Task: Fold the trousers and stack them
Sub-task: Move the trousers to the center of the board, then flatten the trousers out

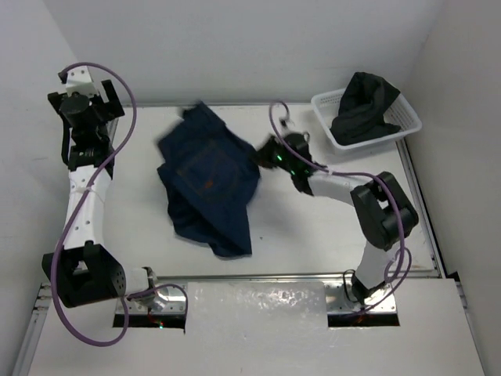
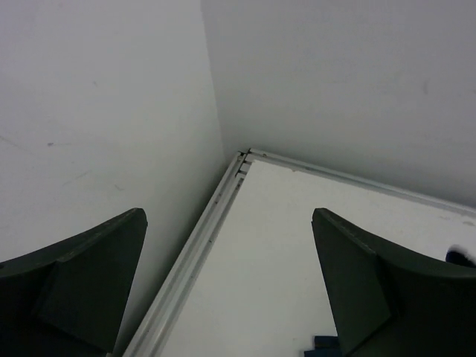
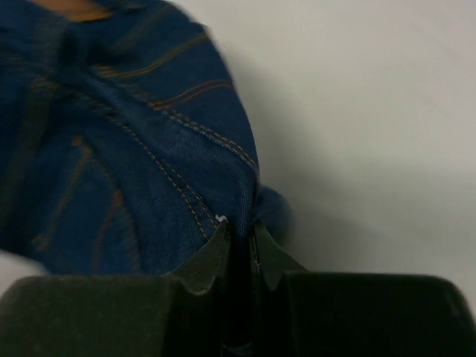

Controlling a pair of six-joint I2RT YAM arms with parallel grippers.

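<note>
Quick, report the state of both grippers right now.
Left gripper: open, holding nothing.
Right gripper: closed on the edge of the jeans.

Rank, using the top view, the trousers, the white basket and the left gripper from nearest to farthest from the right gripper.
1. The trousers: mid-table, their right edge pinched by the right gripper.
2. The white basket: far right corner, holding a dark garment.
3. The left gripper: far left corner, open and holding nothing.
</note>
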